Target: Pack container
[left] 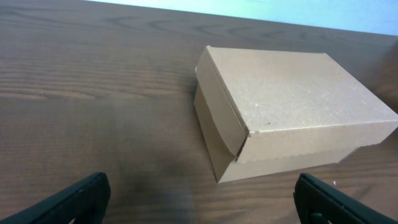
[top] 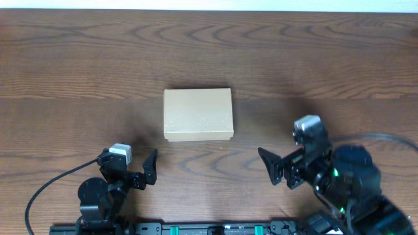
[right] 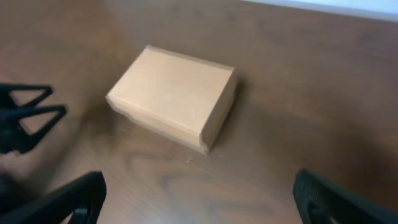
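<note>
Both claws, left (top: 145,171) and right (top: 277,168), gape wide near the closed cardboard box (top: 198,115), apparently packed; retreat seems next.

You've got a plain tan-brown cardboard container (top: 198,115) w/ faint pale speckles on its lid. Table (top: 72,72) is dark brown, wavy wood grain. Both grippers, left (top: 149,171) & right (top: 273,167), are black; grey-white blocks on arms.

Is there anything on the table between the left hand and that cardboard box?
Nothing: overhead, only bare wooden table separates the open left hand from the closed box.
</note>
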